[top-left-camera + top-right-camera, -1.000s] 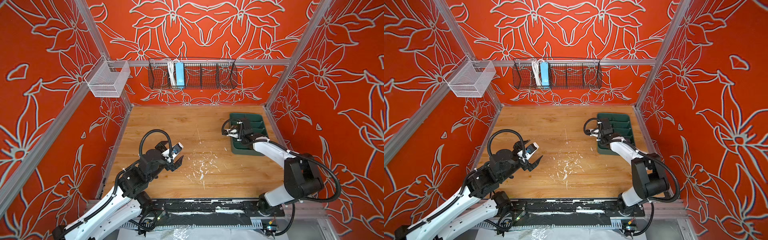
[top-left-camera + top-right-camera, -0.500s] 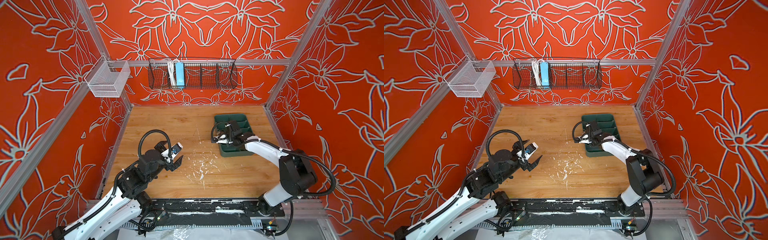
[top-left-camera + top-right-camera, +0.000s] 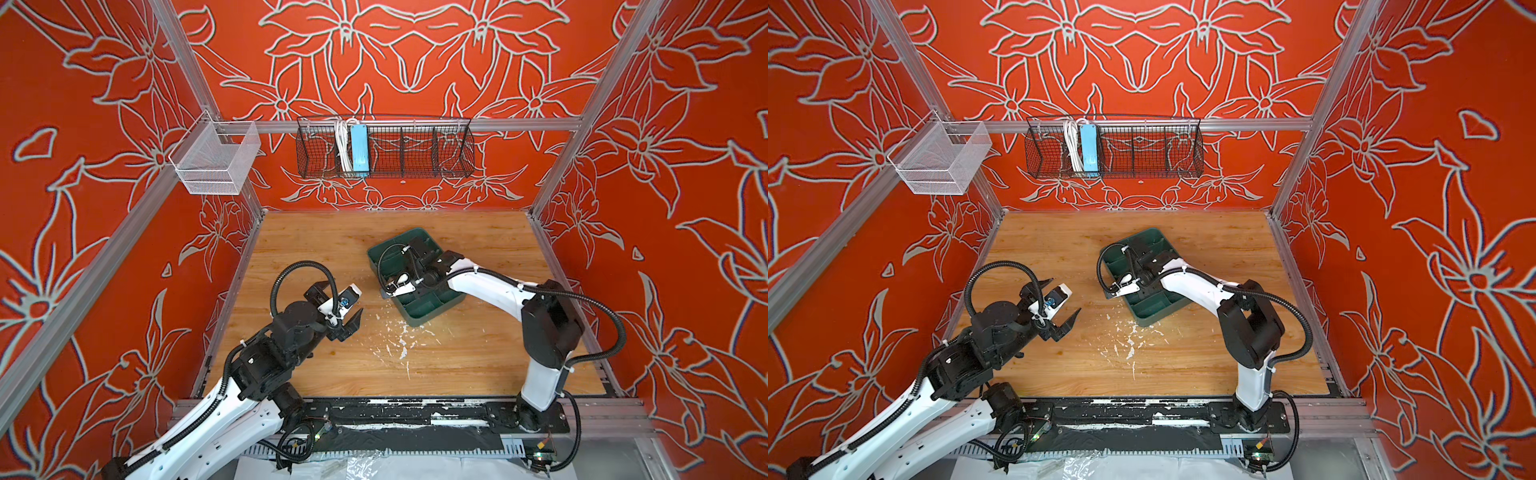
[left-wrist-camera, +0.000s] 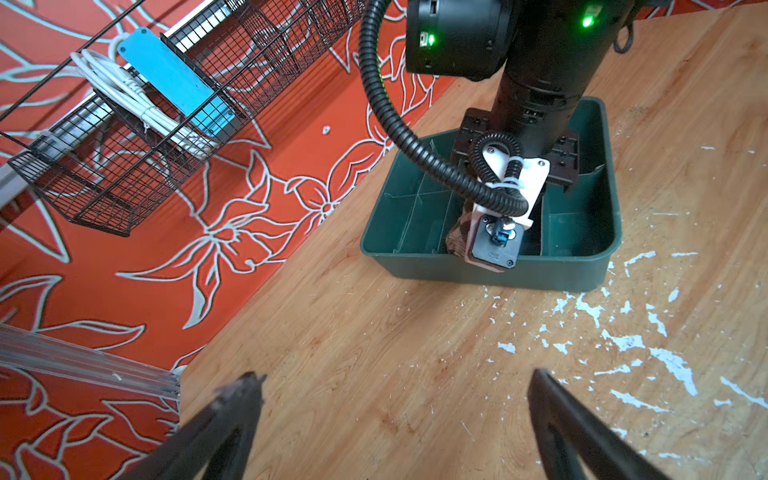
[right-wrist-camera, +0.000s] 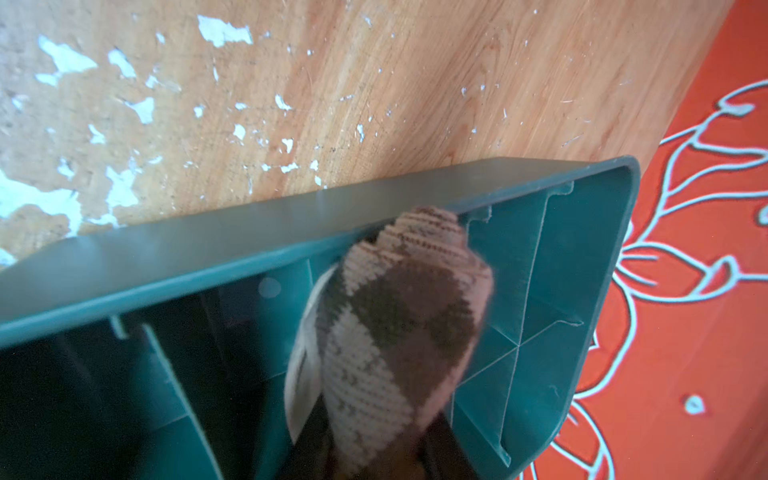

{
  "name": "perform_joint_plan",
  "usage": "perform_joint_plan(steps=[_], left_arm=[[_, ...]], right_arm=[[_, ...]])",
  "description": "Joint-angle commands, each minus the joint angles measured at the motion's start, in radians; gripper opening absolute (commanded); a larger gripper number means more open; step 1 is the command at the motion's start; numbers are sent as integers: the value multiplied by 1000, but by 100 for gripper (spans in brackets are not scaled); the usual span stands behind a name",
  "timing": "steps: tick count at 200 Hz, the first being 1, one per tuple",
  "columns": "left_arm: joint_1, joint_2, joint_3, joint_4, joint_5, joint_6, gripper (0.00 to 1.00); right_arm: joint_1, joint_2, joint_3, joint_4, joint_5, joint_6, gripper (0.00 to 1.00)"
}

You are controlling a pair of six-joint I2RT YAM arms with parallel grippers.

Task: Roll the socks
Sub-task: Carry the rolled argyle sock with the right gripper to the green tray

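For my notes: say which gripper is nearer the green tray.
Right. The right gripper is inside the green tray, shut on the argyle sock; the left gripper hovers open over the table, apart from it.

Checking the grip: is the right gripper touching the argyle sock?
Touching. The right wrist view shows the right gripper clamped on the argyle sock, fingers on both sides.
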Motion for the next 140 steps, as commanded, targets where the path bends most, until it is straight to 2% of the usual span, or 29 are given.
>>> perform_joint_plan(steps=[1, 48, 91, 140], left_arm=[[-3, -3, -2, -4, -13, 2, 98], [-3, 0, -3, -6, -25, 6, 98], [-3, 12, 3, -12, -28, -2, 98], [-3, 0, 7, -36, -37, -13, 98]], right_arm=[[-3, 18, 34, -29, 1, -67, 0], [-19, -116, -83, 355, 0, -143, 0], [-23, -66, -159, 541, -3, -238, 0], [-28, -20, -272, 568, -15, -192, 0]])
